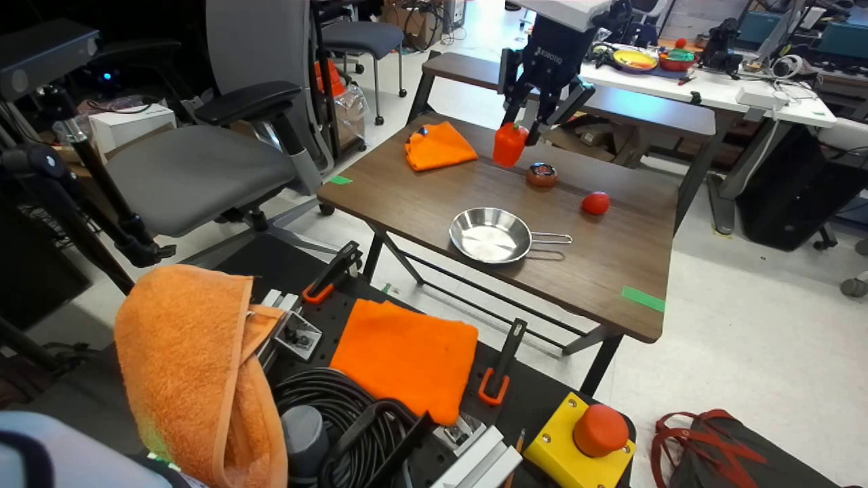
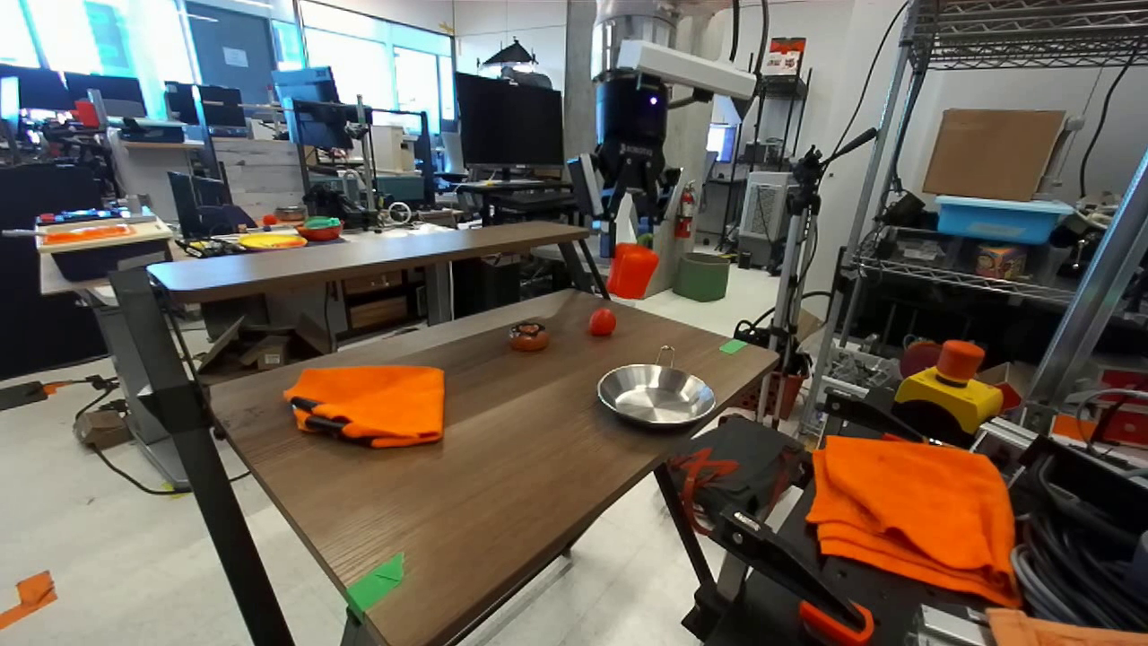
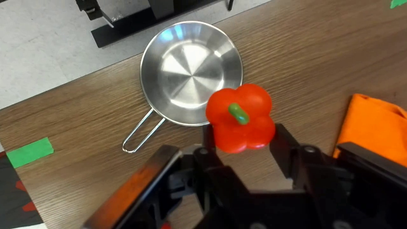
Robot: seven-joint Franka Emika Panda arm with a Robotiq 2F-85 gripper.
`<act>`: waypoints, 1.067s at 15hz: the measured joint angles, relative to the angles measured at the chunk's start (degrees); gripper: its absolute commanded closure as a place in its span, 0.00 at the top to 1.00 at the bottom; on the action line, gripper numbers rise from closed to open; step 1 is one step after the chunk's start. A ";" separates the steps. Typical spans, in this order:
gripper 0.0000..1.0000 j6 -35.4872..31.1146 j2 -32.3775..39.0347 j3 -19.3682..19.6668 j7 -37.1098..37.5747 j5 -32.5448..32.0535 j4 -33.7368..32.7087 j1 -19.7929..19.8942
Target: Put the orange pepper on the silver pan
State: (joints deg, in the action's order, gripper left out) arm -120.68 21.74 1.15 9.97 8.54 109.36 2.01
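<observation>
Over the counter (image 1: 407,196) hangs the claw (image 3: 244,135), parted only by the breadth of what it pinches. The silver pan (image 1: 489,237) lies lower, by the counter's edge; the claw seems to stand inward of the pan. The orange pepper (image 2: 632,271) is in that pinch, above the pan's level, near upright, stem up. In the wrist view it covers some of the pan's rim; I cannot tell whether it overhangs the bowl. The coming move likely runs outward to the pan's middle, then down.
</observation>
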 measured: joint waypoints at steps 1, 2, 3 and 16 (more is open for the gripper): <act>0.22 0.02 0.34 0.00 -0.63 0.01 0.36 0.06; 0.22 0.03 0.83 0.03 -1.07 0.01 0.62 0.16; 0.22 0.02 1.53 0.10 -1.37 0.00 0.70 0.28; 0.22 -3.01 12.90 0.69 -1.41 -0.30 -3.16 0.47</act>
State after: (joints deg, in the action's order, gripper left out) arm -123.69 34.64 1.84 8.56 8.23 106.19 2.48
